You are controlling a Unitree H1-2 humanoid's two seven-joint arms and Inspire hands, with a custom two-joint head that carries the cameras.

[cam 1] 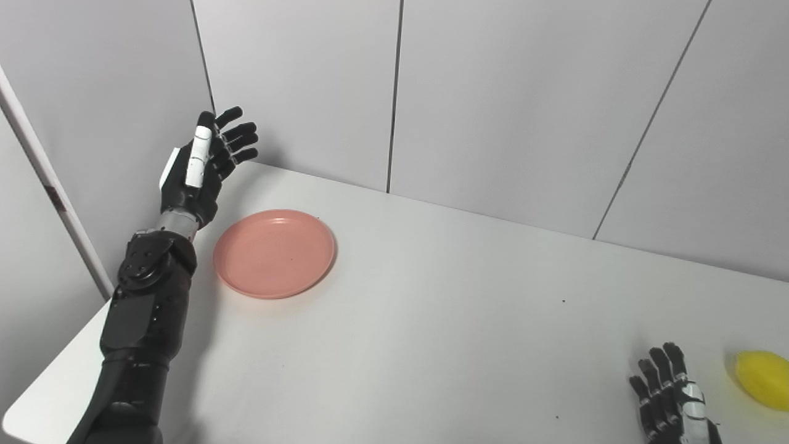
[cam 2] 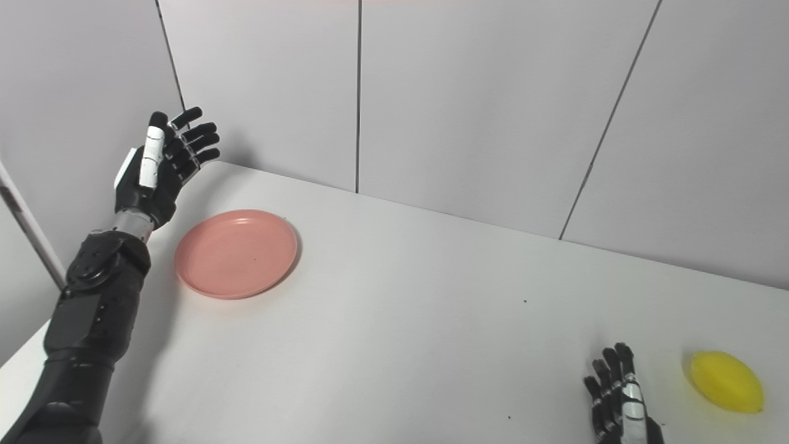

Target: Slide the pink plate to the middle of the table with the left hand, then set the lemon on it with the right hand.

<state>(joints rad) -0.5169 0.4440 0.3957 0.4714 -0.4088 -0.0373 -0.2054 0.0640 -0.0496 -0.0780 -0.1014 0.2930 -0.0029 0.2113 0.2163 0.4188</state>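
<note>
Left eye view: left hand [cam 1: 197, 163] is raised near the table's [cam 1: 431, 320] far left corner, fingers spread, holding nothing. Plate [cam 1: 274, 253] lies just beside it, apart.

Right eye view: right hand [cam 2: 619, 401] at the near edge, fingers apart, empty. Lemon [cam 2: 726, 381] lies beside it, near the right edge, not touching.

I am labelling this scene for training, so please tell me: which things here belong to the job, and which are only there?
Belong to the job:
- plate, empty, at the table's left
- lemon, on the table at the right
- left hand, open, raised beside the plate
- right hand, open, left of the lemon

Only there:
- table
- wall panels
</note>
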